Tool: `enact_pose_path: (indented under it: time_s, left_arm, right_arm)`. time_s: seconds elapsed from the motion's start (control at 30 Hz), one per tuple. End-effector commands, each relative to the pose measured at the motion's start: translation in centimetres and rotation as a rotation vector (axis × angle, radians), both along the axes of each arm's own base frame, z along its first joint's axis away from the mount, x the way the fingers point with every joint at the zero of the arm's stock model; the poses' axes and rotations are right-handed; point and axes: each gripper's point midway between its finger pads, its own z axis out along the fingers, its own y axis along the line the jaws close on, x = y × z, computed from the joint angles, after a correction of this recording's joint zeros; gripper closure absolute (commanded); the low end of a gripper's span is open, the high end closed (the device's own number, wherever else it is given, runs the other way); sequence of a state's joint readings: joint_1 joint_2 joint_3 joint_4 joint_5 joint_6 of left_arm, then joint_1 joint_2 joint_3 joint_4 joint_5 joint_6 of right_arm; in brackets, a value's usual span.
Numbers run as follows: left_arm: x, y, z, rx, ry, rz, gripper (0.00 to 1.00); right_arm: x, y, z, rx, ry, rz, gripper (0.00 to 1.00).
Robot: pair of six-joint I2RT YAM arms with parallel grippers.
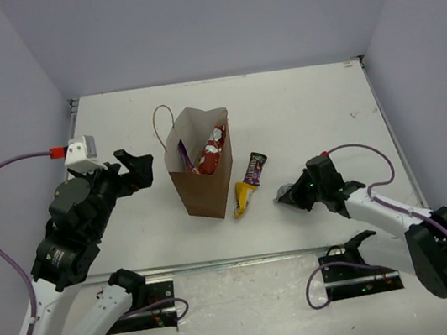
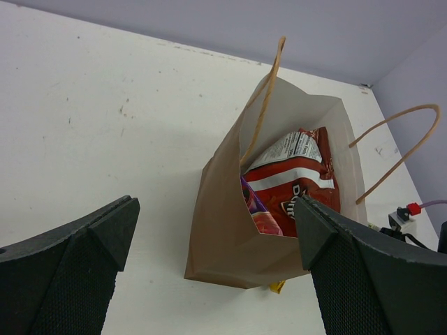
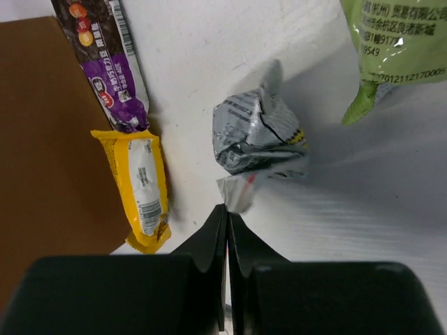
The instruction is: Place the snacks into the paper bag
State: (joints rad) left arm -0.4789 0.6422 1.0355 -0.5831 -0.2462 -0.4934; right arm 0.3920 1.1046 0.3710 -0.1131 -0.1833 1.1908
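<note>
The brown paper bag point(image 1: 201, 186) stands upright and open at the table's middle. A red chip bag point(image 1: 214, 148) and a purple-pink pouch point(image 2: 260, 213) sit inside it. A dark purple bar point(image 1: 256, 167) and a yellow wrapper point(image 1: 244, 198) lie just right of the bag. My right gripper point(image 1: 290, 198) is shut, pinching the white end flap of a crumpled grey wrapper point(image 3: 262, 136) that rests on the table. A green wrapper point(image 3: 398, 42) lies beyond it. My left gripper point(image 1: 141, 170) is open and empty, held left of the bag.
The bag's thin loop handles point(image 2: 265, 105) stick up at its opposite sides. The white table point(image 1: 300, 113) is boxed by pale walls. A purple cable point(image 1: 376, 162) loops over the right arm.
</note>
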Motion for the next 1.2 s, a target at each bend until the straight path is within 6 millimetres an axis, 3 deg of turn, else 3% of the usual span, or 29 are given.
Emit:
enact_pose_path:
  time_s: [0.0,0.07,0.17,0.23,0.33,0.37,0.4,0.47,0.5,0.53,0.57,0.6,0.67,0.73,0.77,0.9,1.1,1.17]
  left_arm:
    - [0.2,-0.1,1.2,-0.002,-0.049,-0.007,0.0]
    - [0.2,-0.1,1.3,-0.004,-0.054,-0.007,0.0]
    - [0.3,-0.1,1.1,-0.001,-0.048,-0.007,0.0]
    - [0.3,-0.1,1.2,-0.002,-0.049,-0.007,0.0]
    - [0.1,0.0,1.3,-0.004,-0.054,-0.004,0.0]
    - [0.1,0.1,1.3,-0.004,-0.055,-0.002,0.0]
    - [0.0,0.2,1.4,-0.005,-0.06,0.002,0.0]
    - [-0.2,0.3,1.6,-0.011,-0.063,0.003,0.0]
    - [-0.2,0.3,1.6,-0.014,-0.061,0.003,0.0]
    - [-0.4,0.3,1.7,-0.019,-0.061,-0.001,0.0]
    - [-0.5,0.3,1.8,-0.021,-0.062,-0.002,0.0]
    - [-0.5,0.3,1.8,-0.024,-0.061,-0.002,0.0]
    - [-0.7,0.4,1.8,-0.029,-0.065,0.002,0.0]
    - [-0.7,0.4,1.8,-0.03,-0.064,0.001,0.0]
    - [-0.7,0.3,1.8,-0.031,-0.062,-0.002,0.0]
    - [-0.9,0.4,2.2,-0.036,-0.069,-0.007,0.0]
    - [-1.0,0.5,2.2,-0.036,-0.071,-0.002,0.0]
    - [-1.0,0.5,2.2,-0.036,-0.07,-0.004,0.0]
  right_arm:
    - [1.3,0.1,2.1,0.006,-0.087,0.001,1.0]
    - [1.0,0.0,2.9,0.004,-0.113,0.014,1.0]
    - [0.6,0.4,6.3,0.023,-0.231,0.068,1.0]
    - [0.1,1.3,10.3,0.043,-0.355,0.127,1.0]
    - [-1.3,2.4,14.4,0.017,-0.471,0.221,1.0]
    - [-1.4,2.9,17.6,0.032,-0.542,0.238,1.0]
    - [-2.0,3.7,19.0,0.022,-0.583,0.298,1.0]
    - [-2.2,3.3,21.3,-0.027,-0.6,0.311,1.0]
    - [-2.1,2.8,21.2,-0.068,-0.571,0.299,0.88]
    - [-1.6,1.5,19.5,-0.16,-0.498,0.261,0.72]
    - [-1.4,1.0,18.8,-0.188,-0.465,0.229,0.16]
    - [-1.0,0.2,17.5,-0.222,-0.43,0.185,0.01]
    - [-0.7,-1.1,14.7,-0.226,-0.359,0.121,0.01]
    - [0.1,-1.3,13.8,-0.169,-0.35,0.079,0.01]
    - [0.3,-2.0,12.1,-0.131,-0.298,0.036,0.01]
    - [1.2,-3.0,8.9,-0.081,-0.192,-0.08,0.01]
    - [2.4,-2.3,4.2,-0.016,-0.028,-0.143,0.01]
    - [3.2,-2.0,3.7,0.022,-0.008,-0.16,0.01]
